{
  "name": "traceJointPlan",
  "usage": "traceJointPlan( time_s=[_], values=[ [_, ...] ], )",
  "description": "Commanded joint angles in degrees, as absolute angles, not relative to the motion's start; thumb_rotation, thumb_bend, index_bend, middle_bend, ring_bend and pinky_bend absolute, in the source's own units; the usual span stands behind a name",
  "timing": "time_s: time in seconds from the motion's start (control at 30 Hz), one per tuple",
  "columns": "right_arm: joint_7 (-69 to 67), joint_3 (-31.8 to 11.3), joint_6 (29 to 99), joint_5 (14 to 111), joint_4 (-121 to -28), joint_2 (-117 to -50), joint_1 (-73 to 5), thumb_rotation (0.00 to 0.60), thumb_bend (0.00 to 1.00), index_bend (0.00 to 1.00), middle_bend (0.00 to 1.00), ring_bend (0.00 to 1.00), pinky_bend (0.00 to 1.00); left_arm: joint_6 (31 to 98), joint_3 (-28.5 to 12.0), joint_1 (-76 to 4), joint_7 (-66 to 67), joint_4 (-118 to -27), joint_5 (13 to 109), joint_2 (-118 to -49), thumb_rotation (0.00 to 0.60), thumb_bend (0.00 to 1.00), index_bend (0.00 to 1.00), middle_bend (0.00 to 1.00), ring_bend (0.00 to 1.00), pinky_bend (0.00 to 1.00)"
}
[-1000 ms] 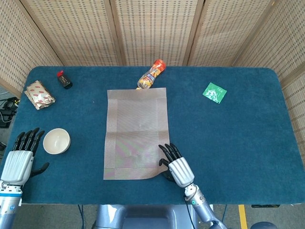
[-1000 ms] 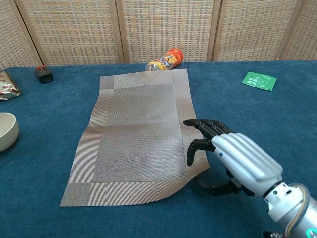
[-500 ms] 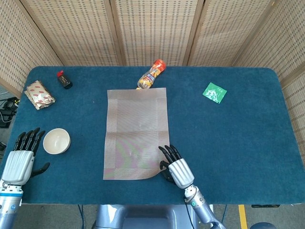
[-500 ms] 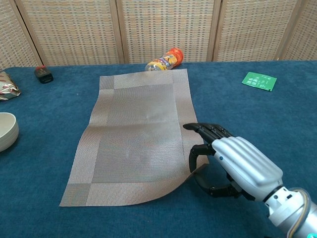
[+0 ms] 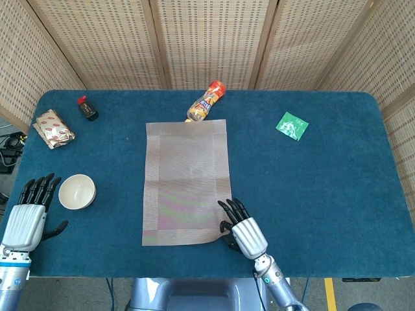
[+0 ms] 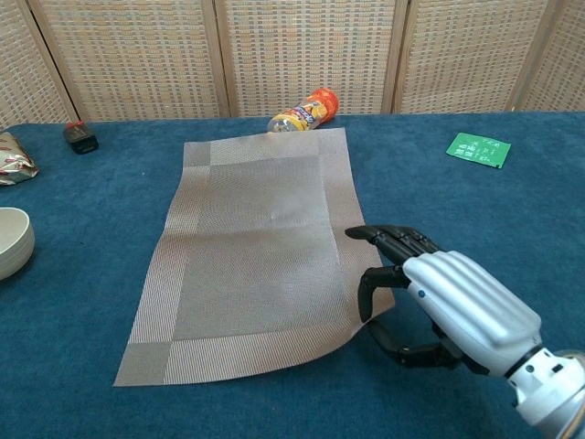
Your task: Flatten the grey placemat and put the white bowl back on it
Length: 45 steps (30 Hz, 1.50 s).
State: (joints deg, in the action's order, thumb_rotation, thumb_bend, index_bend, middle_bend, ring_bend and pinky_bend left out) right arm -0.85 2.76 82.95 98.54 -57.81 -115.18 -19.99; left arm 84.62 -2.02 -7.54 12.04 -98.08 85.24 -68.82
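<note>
The grey placemat [image 5: 185, 181] [image 6: 251, 251] lies lengthwise in the middle of the blue table, and its near right corner curls up slightly. My right hand [image 5: 244, 231] [image 6: 448, 302] is at that corner. It pinches the mat's edge between a bent finger on top and the thumb underneath, with the other fingers stretched forward. The white bowl [image 5: 77, 191] [image 6: 13, 241] stands upright on the cloth left of the mat. My left hand [image 5: 27, 216] hovers just left of the bowl without touching it, its fingers straight and apart and nothing in it.
An orange bottle [image 5: 206, 100] [image 6: 304, 110] lies at the mat's far edge. A green packet [image 5: 292, 125] [image 6: 477, 148] is far right. A small black item [image 5: 87, 108] [image 6: 80, 137] and a foil snack pack [image 5: 53, 127] [image 6: 13, 157] are far left. Woven screens stand behind the table.
My right hand has edged slightly to the right with the mat's corner. The mat slid slightly with it and its corner lies lower. The left hand and bowl have barely moved.
</note>
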Motion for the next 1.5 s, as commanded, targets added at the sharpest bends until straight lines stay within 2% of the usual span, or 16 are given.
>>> traceJointPlan(
  time_s=[0.03,0.43,0.6,0.87,1.1,1.3,1.5],
  values=[
    [1.77,3.84,84.83,99.17,-60.1,-112.3,-18.46,0.6,0.63,0.62,0.15,0.0,0.0,84.58,-2.01,-7.54,12.0,-98.09,85.31,-68.8,0.6,0.21,0.0,0.0,0.0,0.0],
    [5.79,8.39,89.93,100.84,-67.23,-102.09,-12.9,0.6,0.62,0.65,0.16,0.0,0.0,85.38,-1.62,-7.2,11.47,-98.56,86.99,-68.44,0.6,0.21,0.0,0.0,0.0,0.0],
    [8.12,8.07,91.35,101.34,-68.37,-98.63,-12.02,0.6,0.62,0.66,0.16,0.0,0.0,85.42,-1.49,-7.11,11.14,-98.52,87.35,-68.31,0.6,0.21,0.0,0.0,0.0,0.0],
    [7.62,3.72,90.89,97.84,-66.62,-92.74,-12.55,0.6,0.62,0.67,0.18,0.0,0.0,85.16,-1.52,-7.11,10.6,-98.32,87.31,-68.23,0.6,0.21,0.0,0.0,0.0,0.0],
    [6.94,-1.71,86.45,93.17,-63.95,-89.58,-15.56,0.6,0.61,0.67,0.18,0.0,0.0,85.2,-1.51,-7.07,11.52,-98.39,87.44,-68.68,0.6,0.21,0.0,0.0,0.0,0.0],
    [9.02,-6.36,80.94,89.51,-64.64,-88.56,-19.8,0.6,0.61,0.68,0.19,0.0,0.0,84.97,-1.55,-7.12,12.36,-98.37,87.26,-69.15,0.6,0.21,0.0,0.0,0.0,0.0],
    [15.19,-7.99,77.78,88.94,-64.73,-89.64,-23.1,0.6,0.6,0.69,0.2,0.0,0.0,84.76,-1.74,-7.17,12.88,-98.03,86.78,-69.43,0.6,0.21,0.0,0.0,0.0,0.0]
  ],
)
